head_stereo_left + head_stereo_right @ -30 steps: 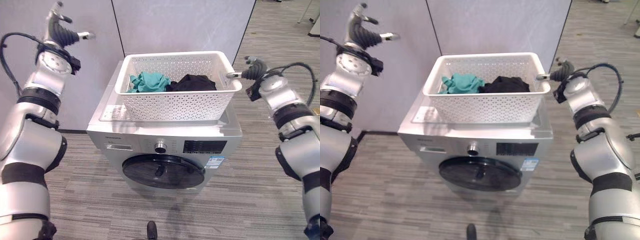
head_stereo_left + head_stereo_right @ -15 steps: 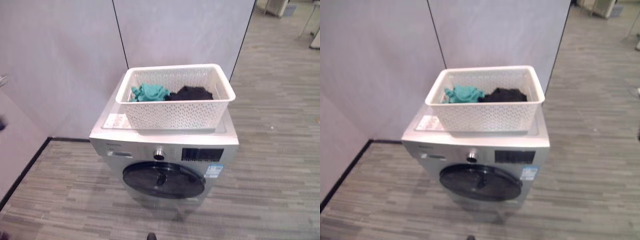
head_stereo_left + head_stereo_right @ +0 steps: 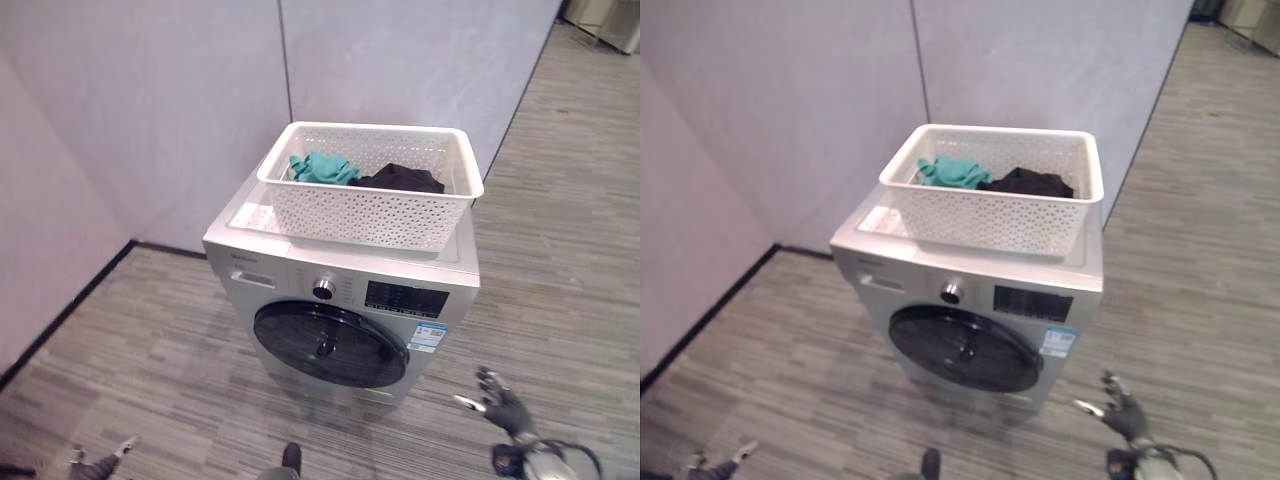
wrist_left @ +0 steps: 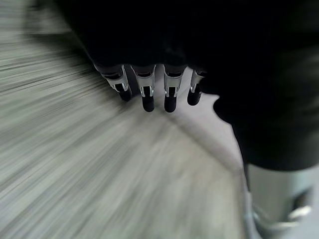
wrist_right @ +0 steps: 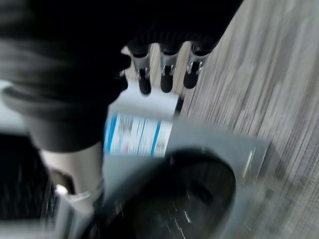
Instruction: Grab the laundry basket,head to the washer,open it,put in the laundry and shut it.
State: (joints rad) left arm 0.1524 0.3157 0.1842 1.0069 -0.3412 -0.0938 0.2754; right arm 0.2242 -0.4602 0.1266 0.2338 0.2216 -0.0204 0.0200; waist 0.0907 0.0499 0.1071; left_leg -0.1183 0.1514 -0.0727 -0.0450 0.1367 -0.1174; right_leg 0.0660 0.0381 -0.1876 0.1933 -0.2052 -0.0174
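Laundry basket sits atop the washer, clothes inside, round door shut. Both hands hang low, right hand and left hand with fingers loosely spread, empty. Opening, loading and shutting remain.

L robot hand seen from very close: dark ribbed cover over back of hand, silver fingers w/ dark tips in a row past it, straight/relaxed, not curled on anything, holding nothing. Thumb dark and bulky beside the fingers, apart from them. Past the fingertips: grey striped wood-look floor, streaked w/ blur. A pale wall panel meets the floor just beyond the fingertips; seam runs diagonally away from them. Nothing touching the fingers as far as can be told. Silver-grey shape near thumb side, too blurred to ID.
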